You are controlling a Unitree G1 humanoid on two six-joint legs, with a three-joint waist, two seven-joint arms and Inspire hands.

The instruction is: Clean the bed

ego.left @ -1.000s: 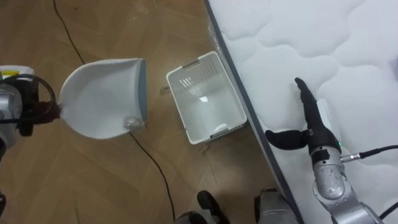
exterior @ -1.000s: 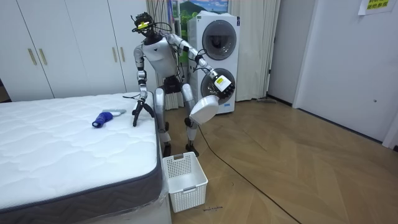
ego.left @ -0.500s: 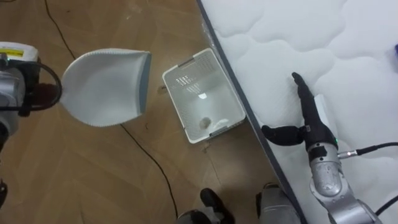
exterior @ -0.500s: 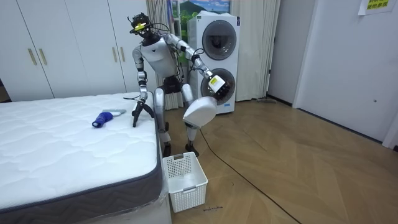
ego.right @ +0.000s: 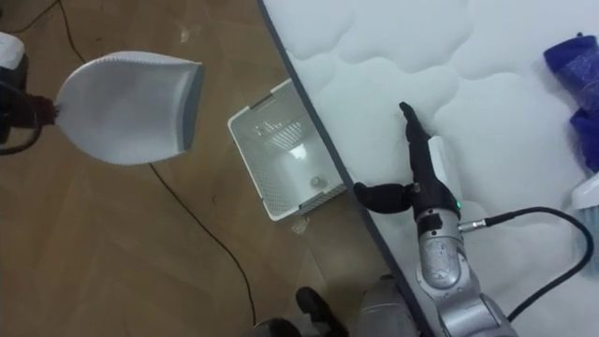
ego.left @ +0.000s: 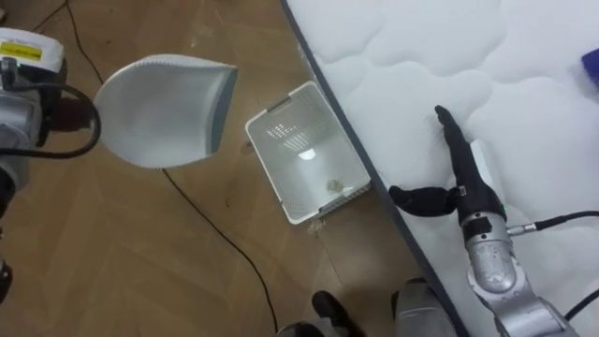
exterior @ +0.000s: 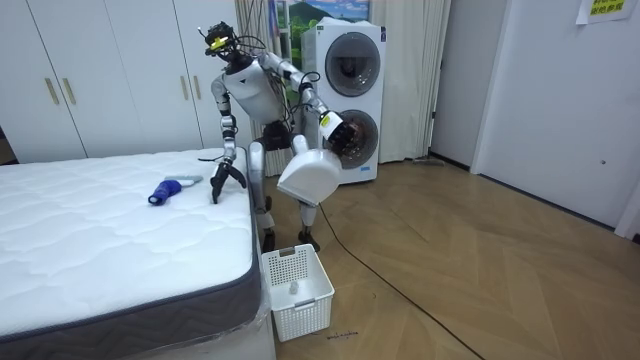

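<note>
One dustpan [ego.left: 164, 108] gripped by left robot hand [ego.left: 51, 110], right robot hand [ego.left: 465, 183] held sideways over mattress [ego.left: 393, 103] edge

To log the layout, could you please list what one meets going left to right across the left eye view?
Left hand → dustpan → basket → right hand → blue brush.
</note>
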